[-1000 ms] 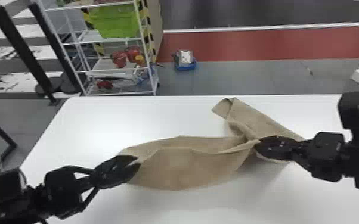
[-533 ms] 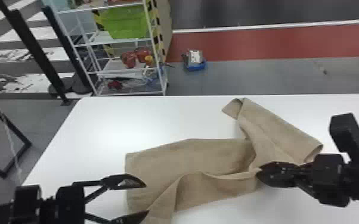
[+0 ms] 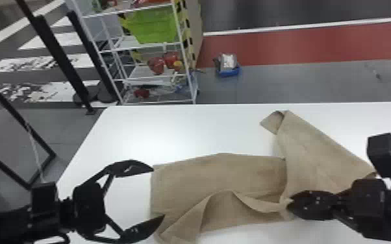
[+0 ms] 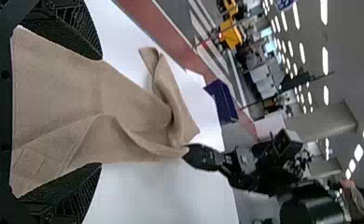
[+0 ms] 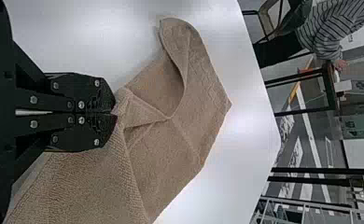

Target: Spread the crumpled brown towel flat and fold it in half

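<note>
From the head we look forward and down; from each wrist, closer, across counter (image 3: 172, 129) and towel (image 3: 224, 175), both shared.

A white rack (image 3: 141, 46) holds 1 green bin (image 3: 155, 27) above red items (image 3: 156, 66).

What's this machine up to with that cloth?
It's working on a crumpled towel on a white table. Its right gripper is shut on a pinch of the cloth, while its left gripper is open at the other end, holding nothing. The towel is partly spread, with folds across it, and not yet folded in half.
</note>
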Robot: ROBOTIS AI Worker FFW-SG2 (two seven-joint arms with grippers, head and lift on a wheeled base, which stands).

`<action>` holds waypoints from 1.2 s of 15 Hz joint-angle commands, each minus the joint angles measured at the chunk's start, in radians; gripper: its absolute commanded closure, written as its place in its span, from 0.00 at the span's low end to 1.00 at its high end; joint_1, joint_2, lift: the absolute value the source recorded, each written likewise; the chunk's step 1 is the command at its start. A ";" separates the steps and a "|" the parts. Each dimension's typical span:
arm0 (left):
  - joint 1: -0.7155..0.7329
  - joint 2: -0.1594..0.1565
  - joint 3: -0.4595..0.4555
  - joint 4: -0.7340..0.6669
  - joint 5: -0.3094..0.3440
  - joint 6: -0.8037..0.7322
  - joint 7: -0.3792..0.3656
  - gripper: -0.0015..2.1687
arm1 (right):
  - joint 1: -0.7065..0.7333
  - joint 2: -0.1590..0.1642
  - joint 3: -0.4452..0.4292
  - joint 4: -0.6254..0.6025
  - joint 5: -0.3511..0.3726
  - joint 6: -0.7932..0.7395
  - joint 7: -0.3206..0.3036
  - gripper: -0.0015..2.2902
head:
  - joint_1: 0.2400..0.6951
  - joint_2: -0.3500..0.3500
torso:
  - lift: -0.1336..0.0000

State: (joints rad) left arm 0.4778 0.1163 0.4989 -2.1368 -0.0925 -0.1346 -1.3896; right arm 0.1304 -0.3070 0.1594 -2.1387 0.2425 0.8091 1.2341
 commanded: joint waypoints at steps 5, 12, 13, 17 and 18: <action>0.002 -0.018 -0.028 -0.068 0.034 0.275 0.041 0.04 | -0.002 0.017 0.129 -0.023 0.066 0.003 0.133 0.61 | 1.00 0.93 | 0.08; 0.022 -0.020 -0.026 -0.077 0.010 0.321 0.049 0.04 | -0.018 -0.012 0.221 -0.020 0.348 -0.104 0.133 0.61 | 1.00 1.00 | 0.08; 0.027 -0.020 -0.037 -0.078 0.005 0.333 0.049 0.04 | -0.025 -0.017 0.223 -0.018 0.388 -0.123 0.133 0.61 | 1.00 0.99 | 0.08; 0.042 -0.020 -0.065 -0.080 -0.027 0.349 0.057 0.04 | -0.035 -0.052 0.218 -0.004 0.468 -0.159 0.133 0.61 | 1.00 0.91 | 0.08; 0.045 -0.020 -0.068 -0.078 -0.030 0.349 0.063 0.04 | -0.034 -0.052 0.216 0.003 0.457 -0.156 0.133 0.61 | 1.00 0.89 | 0.08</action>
State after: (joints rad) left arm 0.5189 0.0966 0.4382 -2.2167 -0.1159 0.2136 -1.3311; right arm 0.0959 -0.3532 0.3777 -2.1452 0.7048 0.6519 1.3637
